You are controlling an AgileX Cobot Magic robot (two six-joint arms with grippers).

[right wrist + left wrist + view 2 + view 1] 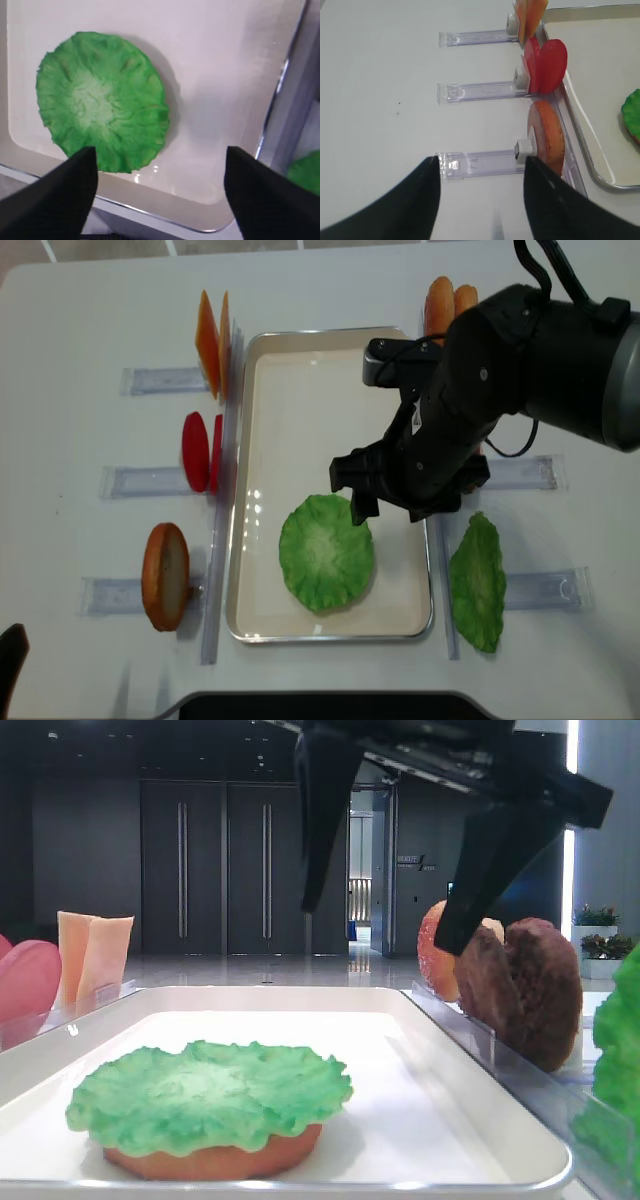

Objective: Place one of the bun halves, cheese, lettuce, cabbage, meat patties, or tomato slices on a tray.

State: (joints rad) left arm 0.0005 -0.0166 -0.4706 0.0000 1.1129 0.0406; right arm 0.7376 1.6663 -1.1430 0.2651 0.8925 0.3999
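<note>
Lettuce [210, 1095] lies flat and ruffled on top of a bun half [215, 1157], and both sit inside the tray [262, 390], toward its near end. Only the bun's orange-brown edge shows from beneath the leaf in the low exterior view; from overhead the leaf hides it completely.

Above the tray, the right gripper [410, 502] hangs with its black fingers [55, 200] spread wide and nothing between them; in its wrist view the lettuce lies clear of both fingers, below and apart from them. The left gripper [482, 195] hovers left of the tray over bare table, also splayed apart and empty, well above the clear racks [480, 162].

Left of the tray, standing on edge in the racks along its rim, are the cheese [212, 340] at the far end, the tomato slices [200, 450] in the middle, and another bun half [165, 575] nearest. Right of the tray, the meat patties [525, 990] stand against its rim, with a single green leaf on edge [478, 582] near the tray's near right corner.
</note>
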